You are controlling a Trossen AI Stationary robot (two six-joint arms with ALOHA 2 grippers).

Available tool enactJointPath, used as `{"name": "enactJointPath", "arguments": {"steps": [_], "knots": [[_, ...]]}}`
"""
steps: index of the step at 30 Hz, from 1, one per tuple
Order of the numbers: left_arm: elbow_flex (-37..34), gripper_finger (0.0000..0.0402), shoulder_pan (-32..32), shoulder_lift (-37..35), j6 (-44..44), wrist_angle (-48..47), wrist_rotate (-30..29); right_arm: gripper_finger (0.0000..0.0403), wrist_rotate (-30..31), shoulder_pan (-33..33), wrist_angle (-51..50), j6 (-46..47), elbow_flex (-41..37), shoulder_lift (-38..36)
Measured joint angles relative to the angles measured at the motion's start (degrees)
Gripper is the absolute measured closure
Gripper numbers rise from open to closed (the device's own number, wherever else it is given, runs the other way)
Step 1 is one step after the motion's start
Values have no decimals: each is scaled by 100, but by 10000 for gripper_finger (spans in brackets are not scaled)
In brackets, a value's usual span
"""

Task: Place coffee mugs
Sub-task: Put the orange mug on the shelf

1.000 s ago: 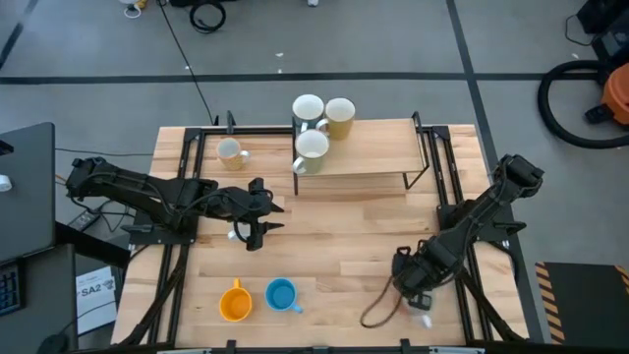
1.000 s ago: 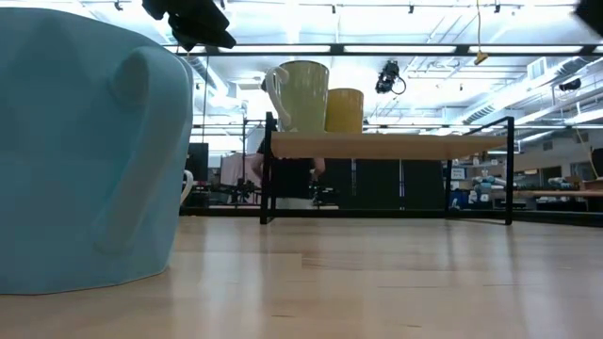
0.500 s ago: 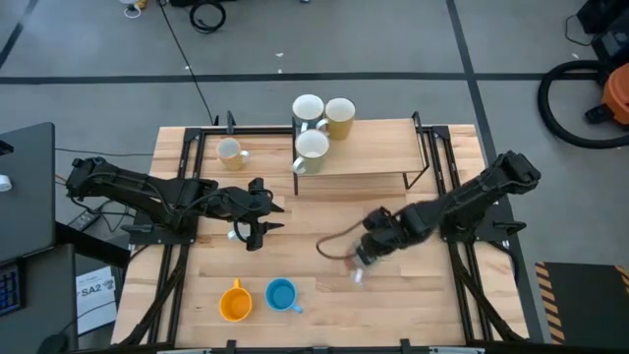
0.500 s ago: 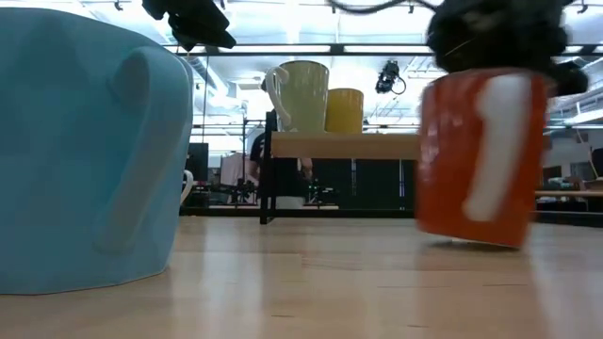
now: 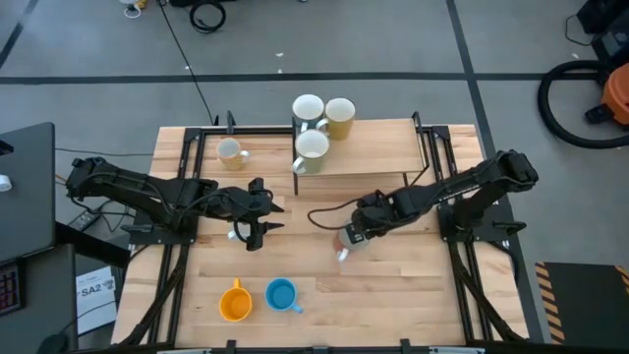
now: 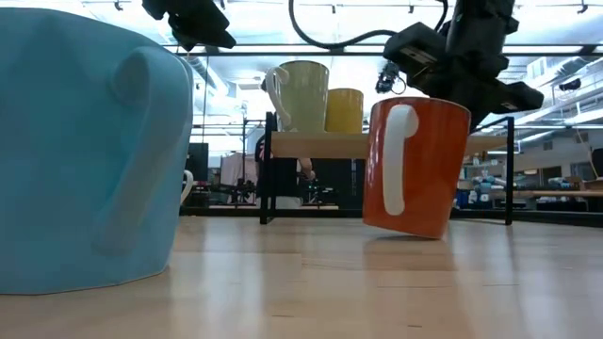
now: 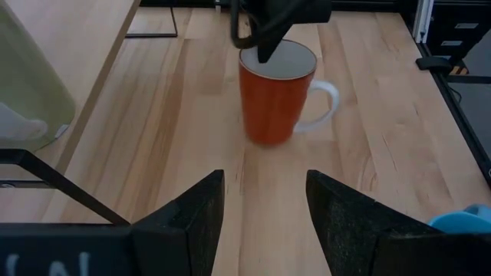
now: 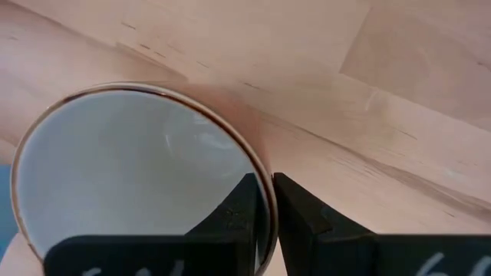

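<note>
A reddish-orange mug (image 5: 347, 242) with a white handle (image 6: 396, 158) and a white inside hangs from my right gripper (image 5: 357, 232) over the table's middle. My right gripper (image 8: 265, 192) is shut on the mug. My left gripper (image 5: 252, 222) hovers open left of the mug, and its fingers (image 7: 192, 222) point at the mug (image 7: 275, 96). Three pale mugs (image 5: 312, 146) stand on the far shelf. A cream mug (image 5: 231, 151) stands on the table at far left. An orange mug (image 5: 234, 302) and a blue mug (image 5: 282, 294) stand near the near edge. My right gripper pinches the mug's rim (image 8: 259, 165) on the side away from the handle, one finger (image 8: 244, 205) inside the cup and one (image 8: 301, 218) outside. The fingers come from above, slanting in from the table's right. The mug hangs tilted; whether its base (image 6: 407, 229) touches the table I cannot tell.
The wooden shelf (image 5: 378, 147) on a black frame spans the table's far middle. A black cable (image 5: 324, 212) loops off the right arm beside the held mug. The blue mug (image 6: 85, 151) fills the left of the low view. Bare wood lies between the shelf and the near mugs.
My right gripper has carried the reddish-orange mug from the table's near right corner toward the left and the far edge, to the middle in front of the shelf. It stayed shut on the rim throughout. My left arm has kept still.
</note>
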Motion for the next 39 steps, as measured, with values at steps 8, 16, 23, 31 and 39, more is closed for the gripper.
{"name": "enactJointPath", "arguments": {"steps": [8, 16, 23, 31, 39], "knots": [[0, 210, 0, 0, 7, 0, -2, 361, -37, -141, 10, 9, 0, 0], [0, 210, 0, 0, 7, 0, 0, 372, -172, -193, -53, -4, -2, -253], [0, 210, -2, 0, 7, 0, 0, 372, -391, -473, -347, 140, 192, -892], [0, 210, -2, 0, 7, 0, -2, 373, -23, -929, -2208, -450, 1720, -1066], [0, 210, -1, 0, 7, 4, -1, 373, 621, -1709, -3619, -1142, 3421, -789]]}}
